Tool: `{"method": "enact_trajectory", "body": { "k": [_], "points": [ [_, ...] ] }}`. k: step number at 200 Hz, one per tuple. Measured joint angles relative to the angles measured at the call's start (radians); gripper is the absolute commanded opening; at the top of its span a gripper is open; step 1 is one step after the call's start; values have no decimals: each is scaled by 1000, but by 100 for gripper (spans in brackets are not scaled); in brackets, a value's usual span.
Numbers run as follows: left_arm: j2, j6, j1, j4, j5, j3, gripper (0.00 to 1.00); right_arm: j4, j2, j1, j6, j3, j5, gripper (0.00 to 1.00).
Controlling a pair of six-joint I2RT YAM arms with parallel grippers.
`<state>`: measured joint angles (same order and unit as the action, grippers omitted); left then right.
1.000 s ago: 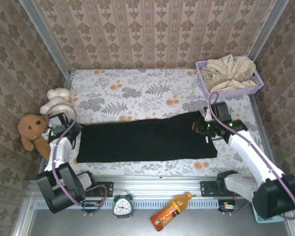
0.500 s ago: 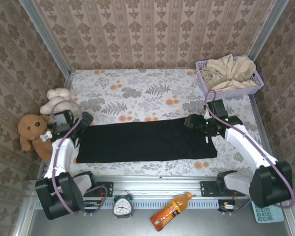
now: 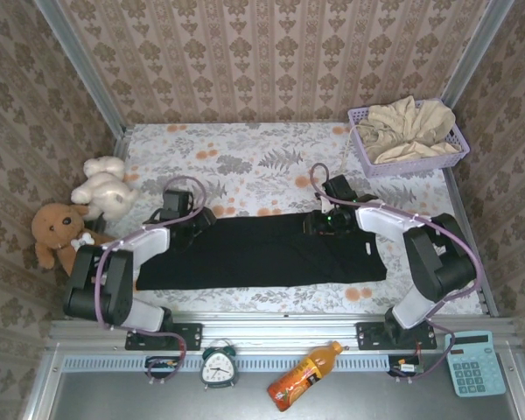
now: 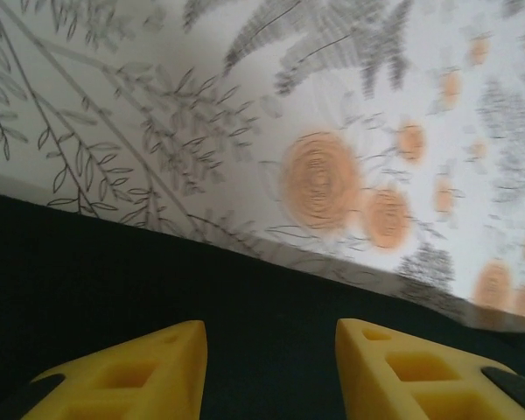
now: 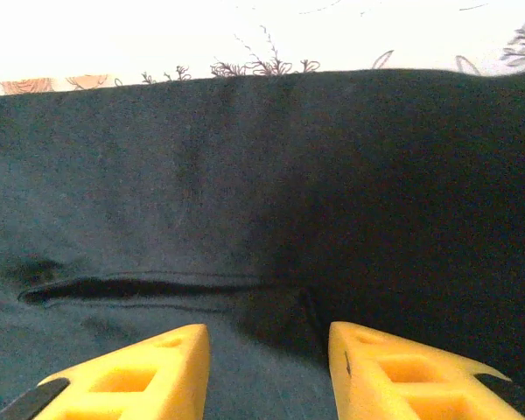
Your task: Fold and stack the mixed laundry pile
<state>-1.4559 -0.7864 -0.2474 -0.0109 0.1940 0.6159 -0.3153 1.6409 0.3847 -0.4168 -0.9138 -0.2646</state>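
Garment position: the black trousers lie flat on the floral tabletop [image 3: 245, 162], folded into a long band that runs left to right.

Left hand [image 3: 191, 229]: located at the far edge of the black trousers, near their left end. In the left wrist view the left hand [image 4: 269, 337] is over the dark cloth [image 4: 114, 271], just inside that far edge. Its yellow fingers [image 4: 149, 372] stand moderately apart with nothing between them.

Right hand [image 3: 322, 222]: located at the far edge of the black trousers, right of their middle. In the right wrist view the right hand [image 5: 267, 337] is above the cloth [image 5: 289, 175], close to a dark fold line. Its fingers [image 5: 402, 372] stand moderately apart and hold nothing. Whether either set of fingertips touches the cloth cannot be determined.

Second garment: the beige garment [image 3: 411, 127] is bunched in the lavender basket [image 3: 360, 144], beyond the right end of the black trousers and well apart from them.

Other items, referenced to the black trousers:
- white plush toy [image 3: 105, 186] and brown plush toy [image 3: 57, 232]: off their left end.
- alarm clock [image 3: 217, 367], orange bottle [image 3: 302, 376] and calculator [image 3: 477, 361]: on their near side, off the tabletop.
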Motion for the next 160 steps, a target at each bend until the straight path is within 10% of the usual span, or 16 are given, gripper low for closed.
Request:
{"method": "enact_trajectory", "body": {
  "k": [22, 37, 95, 122, 134, 160],
  "points": [
    [-62, -14, 1, -56, 1, -1, 47, 19, 13, 4, -1, -2, -14, 27],
    [-85, -18, 0, -103, 2, 0, 47, 31, 12, 12, -3, -1, -21, 0],
    [-127, -30, 5, -178, 14, 17, 48, -18, -136, 124, -30, 21, -10, 0],
    [-127, -29, 7, -161, 16, 27, 51, 2, -214, 296, -112, 22, -83, 44],
    [-127, -27, 9, -152, 16, 32, 53, 16, -203, 365, -150, 19, -132, 98],
    [-125, -17, 21, -125, 21, 46, 58, -48, -173, 387, -161, -21, -145, 100]
  ]
}}
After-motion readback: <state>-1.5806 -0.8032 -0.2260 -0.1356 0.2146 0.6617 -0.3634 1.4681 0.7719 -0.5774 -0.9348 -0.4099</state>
